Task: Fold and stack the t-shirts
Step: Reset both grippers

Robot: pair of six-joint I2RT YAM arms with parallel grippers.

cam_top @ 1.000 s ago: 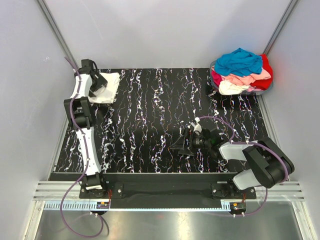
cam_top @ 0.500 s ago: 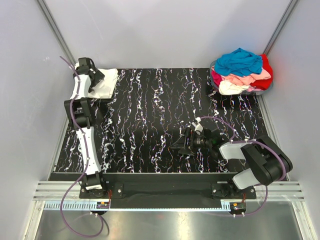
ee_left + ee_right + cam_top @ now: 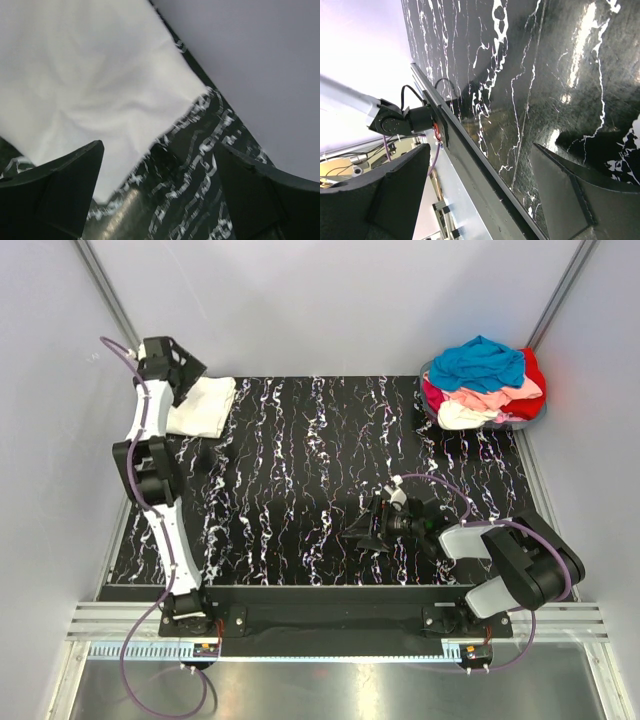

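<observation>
A folded cream-white t-shirt (image 3: 205, 406) lies flat at the table's far left corner and fills the upper left of the left wrist view (image 3: 90, 85). My left gripper (image 3: 188, 372) hovers just above and behind it, open, with the shirt's corner and the dark marbled table between its fingers (image 3: 55, 195). More t-shirts are heaped at the far right: a bright blue one (image 3: 482, 362) on top, red (image 3: 535, 380), pale pink (image 3: 492, 398) and cream (image 3: 458, 416) below. My right gripper (image 3: 352, 536) rests low over the table's front middle, open and empty, far from both.
The heap sits in a grey basket (image 3: 520, 423) at the far right corner. Grey walls close in the table on three sides. The right wrist view shows the table's front edge (image 3: 470, 165) and the left arm's base (image 3: 395, 122).
My left gripper has lifted off the folded white t-shirt, drawn back toward the far left corner and opened slightly wider. The shirt stays put. The right arm has not moved.
</observation>
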